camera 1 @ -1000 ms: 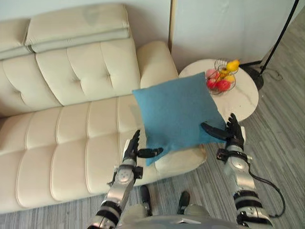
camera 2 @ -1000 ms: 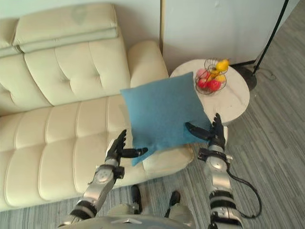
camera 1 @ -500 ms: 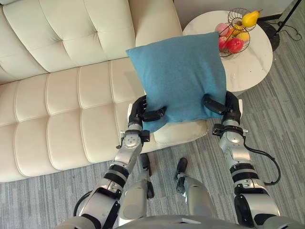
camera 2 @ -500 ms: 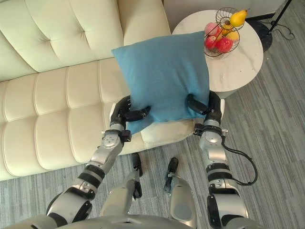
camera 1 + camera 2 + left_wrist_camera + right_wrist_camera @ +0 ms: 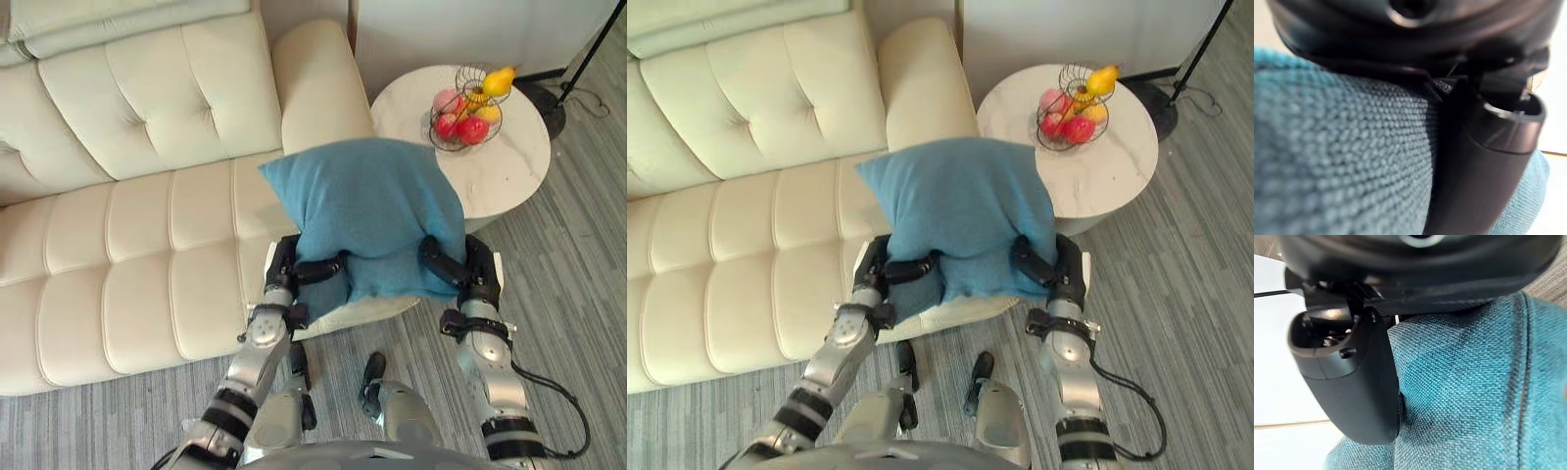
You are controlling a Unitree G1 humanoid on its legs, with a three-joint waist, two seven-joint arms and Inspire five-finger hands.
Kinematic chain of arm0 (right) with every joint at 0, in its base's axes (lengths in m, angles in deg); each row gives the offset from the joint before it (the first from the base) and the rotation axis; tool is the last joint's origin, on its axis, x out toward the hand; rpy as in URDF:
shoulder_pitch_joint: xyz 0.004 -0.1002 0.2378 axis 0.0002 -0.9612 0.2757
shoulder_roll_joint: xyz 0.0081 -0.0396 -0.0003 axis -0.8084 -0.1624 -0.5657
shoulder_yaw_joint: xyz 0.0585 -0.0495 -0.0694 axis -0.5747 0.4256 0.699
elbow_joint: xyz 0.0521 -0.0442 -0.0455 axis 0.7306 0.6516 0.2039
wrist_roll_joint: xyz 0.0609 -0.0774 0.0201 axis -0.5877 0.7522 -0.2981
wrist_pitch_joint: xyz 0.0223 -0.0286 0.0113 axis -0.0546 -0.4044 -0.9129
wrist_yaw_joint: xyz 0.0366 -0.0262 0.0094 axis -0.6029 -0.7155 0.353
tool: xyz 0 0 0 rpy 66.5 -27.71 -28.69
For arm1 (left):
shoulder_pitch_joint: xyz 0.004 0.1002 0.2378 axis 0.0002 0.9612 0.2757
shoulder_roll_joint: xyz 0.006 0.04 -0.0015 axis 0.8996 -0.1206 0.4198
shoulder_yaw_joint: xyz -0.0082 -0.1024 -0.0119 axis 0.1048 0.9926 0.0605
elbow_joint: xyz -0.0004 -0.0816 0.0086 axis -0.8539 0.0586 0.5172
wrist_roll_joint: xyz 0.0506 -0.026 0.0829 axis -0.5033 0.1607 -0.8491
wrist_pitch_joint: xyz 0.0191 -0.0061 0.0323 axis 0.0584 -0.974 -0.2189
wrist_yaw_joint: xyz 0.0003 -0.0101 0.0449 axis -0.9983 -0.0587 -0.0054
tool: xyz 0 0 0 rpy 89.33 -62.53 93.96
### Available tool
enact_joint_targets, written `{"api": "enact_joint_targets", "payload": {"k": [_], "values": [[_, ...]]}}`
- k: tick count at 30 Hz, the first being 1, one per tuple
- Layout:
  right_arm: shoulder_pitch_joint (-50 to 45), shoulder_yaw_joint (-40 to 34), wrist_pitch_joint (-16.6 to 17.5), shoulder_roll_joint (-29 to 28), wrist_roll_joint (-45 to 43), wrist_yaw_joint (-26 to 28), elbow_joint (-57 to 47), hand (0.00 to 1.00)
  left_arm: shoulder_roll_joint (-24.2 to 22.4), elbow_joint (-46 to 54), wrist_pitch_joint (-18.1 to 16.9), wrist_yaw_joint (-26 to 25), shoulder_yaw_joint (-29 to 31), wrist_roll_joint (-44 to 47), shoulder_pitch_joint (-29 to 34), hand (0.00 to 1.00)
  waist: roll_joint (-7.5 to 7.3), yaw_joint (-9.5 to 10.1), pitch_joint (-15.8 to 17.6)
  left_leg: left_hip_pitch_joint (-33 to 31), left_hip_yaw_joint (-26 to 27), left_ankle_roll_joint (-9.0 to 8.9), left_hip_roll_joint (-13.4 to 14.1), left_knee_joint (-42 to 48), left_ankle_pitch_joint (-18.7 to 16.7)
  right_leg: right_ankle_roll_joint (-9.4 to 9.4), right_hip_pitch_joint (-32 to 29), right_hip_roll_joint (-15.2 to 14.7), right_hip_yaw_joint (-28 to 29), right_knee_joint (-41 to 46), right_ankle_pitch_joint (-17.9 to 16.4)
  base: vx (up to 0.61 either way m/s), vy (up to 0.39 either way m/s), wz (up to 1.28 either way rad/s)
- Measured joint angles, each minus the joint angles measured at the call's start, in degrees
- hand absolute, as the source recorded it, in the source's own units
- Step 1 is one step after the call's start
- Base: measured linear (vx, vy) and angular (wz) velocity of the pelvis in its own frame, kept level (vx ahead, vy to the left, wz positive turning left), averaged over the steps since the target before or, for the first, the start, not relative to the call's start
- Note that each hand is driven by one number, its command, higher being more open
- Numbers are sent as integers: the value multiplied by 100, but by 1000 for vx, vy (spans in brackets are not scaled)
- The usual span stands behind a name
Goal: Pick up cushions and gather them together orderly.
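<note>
The teal cushion (image 5: 367,211) hangs above the near right end of the cream sofa (image 5: 147,225). The left hand (image 5: 290,266) and right hand (image 5: 474,276) pinch its lower corners, thumbs curled on the front. It looks light, soft and saggy, so a two-sided hold suits it. A round side table (image 5: 495,171) with a fruit basket (image 5: 468,103) stands close on the right.
</note>
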Motion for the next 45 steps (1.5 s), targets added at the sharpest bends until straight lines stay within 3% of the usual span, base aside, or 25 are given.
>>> {"api": "enact_joint_targets", "payload": {"k": [5, 9, 10, 11, 12, 15, 16, 17, 18, 19, 21, 24, 26, 27, 28, 30, 32, 34, 36, 38, 40, 42, 43, 44, 45], "values": [[-209, 57, 0, -162, 140, 69, -83, 0, -3, 319, 6, 61, 60, 0, 528, 0, 102, 86, -245, 39, -322, 4, 4, 10, 3, -4, 278, 66, -321, -101, -3, -23, -21, 35], [-170, 88, -1, -136, 514, -143, -447, 0, -43, 608, 6, 41, 51, -5, 560, 0, 195, 134, -341, -424, -743, 74, -27, 350, 0, -36, 220, 15, -859, 135, -104, -91, -21, 63], [-129, 87, -1, -126, 536, -175, -468, 0, -62, 655, 6, 31, 51, -10, 556, 0, 204, 131, -394, -492, -615, 213, -4, 328, -204, -38, 189, -20, -970, 145, -103, -99, 22, 106], [-34, 78, 2, -111, 654, -286, -507, 0, -123, 690, 4, -16, 37, -51, 475, 0, 138, 65, -463, -750, 90, 612, 90, 787, -801, -51, 191, -263, -1301, 33, -54, -83, 41, 98], [26, 78, 5, -87, 697, -336, -516, 0, -164, 720, -3, -34, 37, -60, 450, 0, 123, 73, -456, -880, 440, 689, 199, 1290, -997, -51, 196, -360, -1375, 57, -39, -69, 40, 96], [65, 82, 1, 7, 726, -366, -523, 0, -220, 719, -7, -104, -21, -57, 463, 0, 239, 76, -544, -827, 1120, 721, 802, 2794, -1239, -16, 440, -531, -1692, 182, -20, 19, 113, 56], [61, 66, 2, 84, 728, -388, -523, 0, -234, 719, -23, -126, -104, -55, 448, 0, 374, 53, -660, -762, 1173, 507, 898, 2724, -1282, 19, 465, -549, -1838, 230, -2, 33, 192, 77], [84, -7, 6, 94, 730, -405, -530, 0, -236, 719, -56, -126, -179, -56, 394, 0, 451, 25, -739, -737, 1220, 402, 790, 2464, -1344, 111, 463, -600, -1958, 224, 55, 11, 251, 73], [85, -36, 6, 80, 731, -418, -529, 0, -233, 719, -61, -126, -207, -56, 361, 0, 424, 5, -757, -692, 1183, 379, 670, 2231, -1333, 158, 460, -662, -2037, 220, 86, -12, 258, 80], [70, -69, 4, 13, 737, -418, -497, 0, -199, 684, -62, -129, -214, -53, 333, 0, 263, -12, -791, -585, 1118, 386, 385, 1827, -1143, 257, 457, -831, -2139, 199, 167, -21, 284, 64], [62, -65, 3, -108, 865, -397, -374, 0, -61, 540, -60, -129, -215, -48, 362, 0, 113, -14, -849, -470, 988, 490, 97, 1474, -969, 369, 550, -960, -2181, 132, 252, -13, 197, 63], [53, -44, -16, -202, 953, -289, 23, 0, -26, 350, -59, -121, -205, -49, 555, 0, 3, -5, -836, -231, 830, 606, -249, 1192, -912, 381, 616, -1399, -2165, 647, 277, 4, 207, 50], [30, 4, -50, -227, 950, -236, 282, 0, 0, 309, -32, -113, -193, -50, 730, 0, -49, 1, -803, -116, 774, 699, -391, 1096, -975, 197, 455, -1705, -1877, 1277, 290, 2, 268, 21], [5, 25, -60, -271, 944, -169, 470, 0, 18, 306, 12, -113, -172, -51, 871, 0, -95, 8, -763, -7, 721, 789, -441, 1028, -1029, -169, 210, -1815, -1366, 1792, 376, 5, 222, 15], [-20, 23, -72, -327, 943, -133, 602, 0, 48, 299, 36, -113, -160, -52, 962, 0, -107, -6, -733, 87, 654, 825, -440, 947, -1034, -214, 35, -1753, -911, 2032, 204, 10, 141, 21], [-201, 25, -128, -437, 945, -100, 645, 0, 151, 262, 106, -88, -159, -52, 1089, 0, -147, -35, -702, 262, 494, 904, -437, 707, -986, -1, -190, -1206, -217, 2189, -262, 36, 60, 34], [-238, 19, -161, -439, 944, -52, 646, 0, 197, 243, 143, -45, -160, -53, 1124, 0, -190, -83, -650, 390, 401, 957, -504, 514, -951, -26, -393, -707, -139, 1961, -469, 63, 19, 30], [-245, -6, -170, -426, 944, -35, 645, 0, 195, 243, 154, 2, -166, -60, 1122, 0, -205, -118, -638, 468, 304, 952, -569, 481, -949, -39, -552, -371, -145, 1664, -475, 104, -6, 31], [-356, -42, -168, -391, 939, -42, 572, 0, 189, 244, 153, 103, -233, -121, 1107, 0, -255, -316, -659, 675, 32, 842, -759, 351, -989, -97, -685, -17, 207, 839, -329, 184, -37, 70], [-511, -91, -168, -389, 936, -54, 477, 0, 178, 216, 153, 113, -337, -129, 1103, 0, -315, -340, -707, 723, -135, 767, -875, 500, -1137, -367, -626, -27, 427, 641, 206, 209, -75, 57], [-612, -151, -178, -352, 933, -62, 393, 0, 60, 158, 153, 133, -400, -181, 1110, 0, -101, -345, -820, 377, -238, 474, -623, 1355, -1640, -364, -352, 87, 71, 389, 149, 318, -114, 54], [-683, -159, -220, -358, 936, -69, 245, 0, 15, 122, 154, 137, -397, -179, 1111, 0, -82, -341, -802, 169, 27, 206, -448, 2071, -1853, -366, -108, 158, -24, 243, 148, 192, -69, 28], [-886, -149, -240, -364, 936, -80, -3, 0, -37, 116, 154, 167, -390, -177, 1200, 0, -50, -271, -781, 66, 494, 201, -137, 3041, -2039, -369, 345, 304, -78, 32, 144, 167, -53, 11], [-960, -133, -241, -369, 936, -86, -99, 0, -42, 117, 154, 189, -382, -176, 1234, 0, -43, -246, -780, 35, 664, 200, -16, 3373, -2058, -371, 483, 353, -76, -43, 143, 208, -50, -5], [-1122, -49, -240, -357, 937, -91, -446, 0, -69, 183, 147, 251, -302, -176, 1367, 0, -32, -220, -787, -113, 1045, 200, 326, 4316, -2031, -390, 850, 448, -10, -283, 113, 209, -6, -22]]}}
